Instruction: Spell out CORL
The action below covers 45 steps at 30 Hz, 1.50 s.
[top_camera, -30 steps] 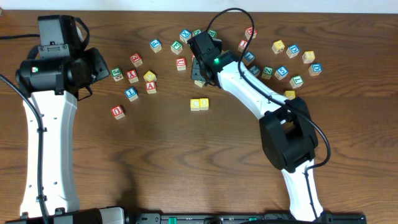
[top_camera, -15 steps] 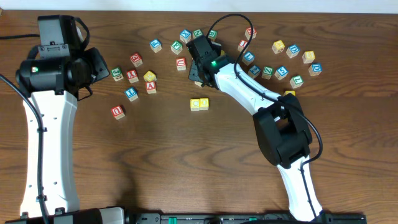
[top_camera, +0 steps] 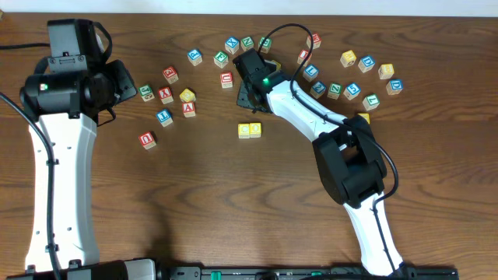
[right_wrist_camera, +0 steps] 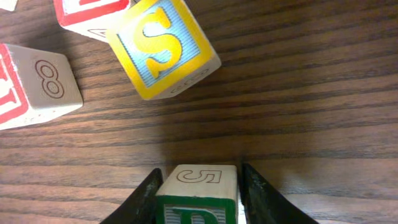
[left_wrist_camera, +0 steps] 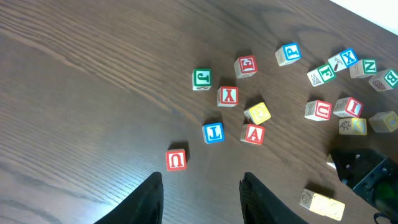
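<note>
The near half of the table is bare wood with wide room to move, and the first things on it are the two yellow cubes, which lie side by side and touch. Just behind them the right hand presses its fingers on both sides of the green-lettered cube, with an S cube close ahead. The left hand hangs open and empty, with the blue L cube beyond it and the other cubes scattered toward the far edge.
</note>
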Each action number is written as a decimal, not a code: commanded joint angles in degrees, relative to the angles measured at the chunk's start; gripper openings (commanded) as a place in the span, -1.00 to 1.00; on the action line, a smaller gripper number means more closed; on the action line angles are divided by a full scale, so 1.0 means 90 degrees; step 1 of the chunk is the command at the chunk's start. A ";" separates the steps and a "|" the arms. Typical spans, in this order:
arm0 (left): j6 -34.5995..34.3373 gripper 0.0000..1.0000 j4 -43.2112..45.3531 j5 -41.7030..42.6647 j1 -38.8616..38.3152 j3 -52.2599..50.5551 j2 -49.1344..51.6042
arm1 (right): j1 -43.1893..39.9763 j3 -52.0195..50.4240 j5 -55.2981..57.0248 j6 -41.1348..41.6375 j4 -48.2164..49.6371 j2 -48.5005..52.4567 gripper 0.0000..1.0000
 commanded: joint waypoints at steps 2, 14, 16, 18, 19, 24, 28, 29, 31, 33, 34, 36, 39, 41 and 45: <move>0.0056 -0.21 -0.0027 -0.0085 -0.0002 0.0044 0.0058 | -0.0090 0.0068 -0.0007 -0.0614 -0.0078 0.0085 -0.32; 0.0056 -0.20 -0.0022 -0.0085 -0.0002 0.0044 0.0058 | -0.0452 0.0073 -0.0245 -0.1469 -0.0151 -0.0209 -0.28; 0.0056 -0.20 -0.0022 -0.0085 -0.0002 0.0044 0.0058 | -0.0503 0.0073 -0.0267 -0.1622 -0.0299 -0.0381 -0.28; 0.0056 -0.20 -0.0022 -0.0085 -0.0002 0.0044 0.0058 | -0.0527 0.0070 -0.0347 -0.1729 -0.0495 -0.0551 -0.30; 0.0056 -0.20 -0.0019 -0.0085 -0.0002 0.0044 0.0058 | -0.0527 0.0073 -0.0389 -0.1775 -0.0627 -0.0622 -0.33; 0.0056 -0.20 -0.0019 -0.0085 -0.0002 0.0044 0.0058 | -0.0495 0.0070 -0.0486 -0.1814 -0.1372 -0.0775 -0.41; 0.0056 -0.21 -0.0017 -0.0085 -0.0002 0.0044 0.0058 | -0.0471 0.0049 -0.0274 -0.1933 -0.1477 -0.0704 -0.39; 0.0056 -0.21 -0.0019 -0.0085 -0.0002 0.0044 0.0058 | -0.0471 0.0049 -0.0209 -0.1931 -0.1474 -0.0692 -0.39; 0.0056 -0.21 -0.0022 -0.0085 -0.0002 0.0044 0.0058 | -0.0474 0.0049 -0.0046 -0.1933 -0.1428 -0.0673 -0.33; 0.0056 -0.20 -0.0022 -0.0085 -0.0002 0.0044 0.0058 | -0.0488 0.0049 0.0056 -0.1945 -0.1328 -0.0631 -0.21; 0.0056 -0.20 -0.0022 -0.0085 -0.0002 0.0044 0.0058 | -0.0503 0.0049 0.0044 -0.1982 -0.1256 -0.0605 -0.15; 0.0056 -0.20 -0.0022 -0.0085 -0.0002 0.0044 0.0058 | -0.0512 0.0049 -0.0044 -0.1977 -0.1132 -0.0527 -0.13; 0.0056 -0.20 -0.0022 -0.0085 -0.0002 0.0044 0.0058 | -0.0508 0.0049 -0.0231 -0.1979 -0.0969 -0.0372 -0.14; 0.0056 -0.20 -0.0022 -0.0085 -0.0002 0.0044 0.0058 | -0.0493 0.0049 -0.0265 -0.1979 -0.0901 -0.0240 -0.21; 0.0056 -0.20 -0.0022 -0.0085 -0.0002 0.0044 0.0058 | -0.0478 0.0049 -0.0265 -0.1977 -0.0882 -0.0119 -0.37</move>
